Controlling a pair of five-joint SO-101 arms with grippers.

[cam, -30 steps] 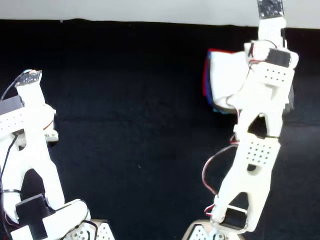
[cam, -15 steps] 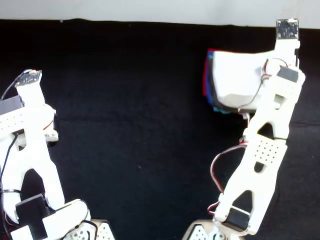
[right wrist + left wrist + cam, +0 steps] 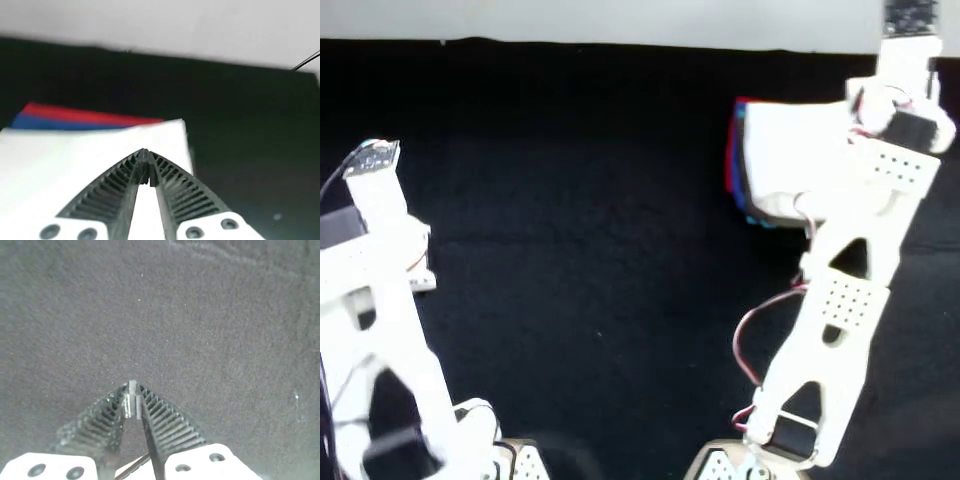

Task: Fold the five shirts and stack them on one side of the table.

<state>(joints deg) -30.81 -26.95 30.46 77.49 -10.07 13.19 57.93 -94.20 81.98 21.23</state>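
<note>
At far right of black cloth table (image 3: 570,200): stack of folded fabric shirts (image 3: 780,165), white shirt (image 3: 75,165) on top, blue and red edges showing under it.
Right gripper (image 3: 144,157): jaws pinched together, nothing between them, tips over the white shirt near its edge; can't tell if touching.
Left gripper (image 3: 131,392): jaws closed, empty, over bare cloth, well apart from the stack.
Risk: if the closed tips are touching, a sideways pull would likely drag the white shirt and skew or unfold the stack.
</note>
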